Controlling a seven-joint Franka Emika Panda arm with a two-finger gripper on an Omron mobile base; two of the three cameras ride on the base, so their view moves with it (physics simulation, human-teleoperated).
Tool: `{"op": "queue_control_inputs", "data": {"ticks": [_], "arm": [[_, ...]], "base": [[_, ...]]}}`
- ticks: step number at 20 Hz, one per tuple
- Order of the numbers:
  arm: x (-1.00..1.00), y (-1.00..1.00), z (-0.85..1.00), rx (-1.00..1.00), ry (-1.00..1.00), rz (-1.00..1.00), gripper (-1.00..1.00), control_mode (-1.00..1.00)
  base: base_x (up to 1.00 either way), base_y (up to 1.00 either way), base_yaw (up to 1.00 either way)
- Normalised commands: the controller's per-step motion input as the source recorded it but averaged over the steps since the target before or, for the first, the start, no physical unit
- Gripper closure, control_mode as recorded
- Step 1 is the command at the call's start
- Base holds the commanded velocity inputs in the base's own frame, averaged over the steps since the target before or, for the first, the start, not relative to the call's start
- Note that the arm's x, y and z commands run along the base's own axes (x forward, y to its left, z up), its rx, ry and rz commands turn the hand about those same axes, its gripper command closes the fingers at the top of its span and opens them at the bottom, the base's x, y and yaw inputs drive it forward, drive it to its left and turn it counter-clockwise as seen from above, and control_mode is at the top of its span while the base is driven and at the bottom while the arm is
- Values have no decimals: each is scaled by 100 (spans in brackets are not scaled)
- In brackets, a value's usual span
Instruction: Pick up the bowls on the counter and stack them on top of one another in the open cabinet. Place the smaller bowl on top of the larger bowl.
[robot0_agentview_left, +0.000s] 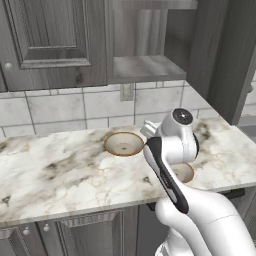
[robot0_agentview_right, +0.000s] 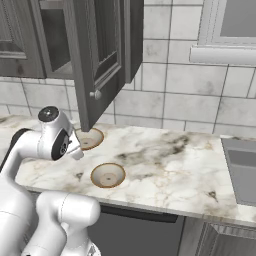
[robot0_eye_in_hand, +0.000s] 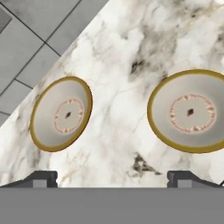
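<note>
Overhead, the open cabinet (robot0_agentview_left: 145, 67) hangs on the wall above the tiled backsplash (robot0_agentview_left: 60, 107), its flat grey shelf bare. Below it runs the marble bench (robot0_agentview_left: 60, 170), carrying both bowls apart from each other. Nearer the wall sits the larger bowl (robot0_agentview_left: 124, 143); the smaller bowl (robot0_agentview_right: 107, 175) lies closer to the front edge. Above them hovers the gripper (robot0_eye_in_hand: 112, 179), its fingers (robot0_eye_in_hand: 41, 178) spread wide and holding nothing, the two bowls lying beyond the tips.

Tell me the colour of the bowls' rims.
Tan-brown rims, on both the larger bowl and the smaller bowl; the hand view shows it best.
</note>
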Motion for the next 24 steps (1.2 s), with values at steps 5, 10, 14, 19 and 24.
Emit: {"op": "queue_control_inputs", "data": {"ticks": [5,10,14,19,24], "arm": [[9,0,-14,12,1,0,-100,-100],[14,4,-12,11,1,0,-100,-100],[15,7,-11,6,0,-2,-100,-100],[15,8,-12,4,0,-2,-100,-100],[16,7,-11,3,-1,-3,-100,-100]], "base": [[0,0,0],[0,0,0],[0,0,0],[0,0,0],[0,0,0]]}}
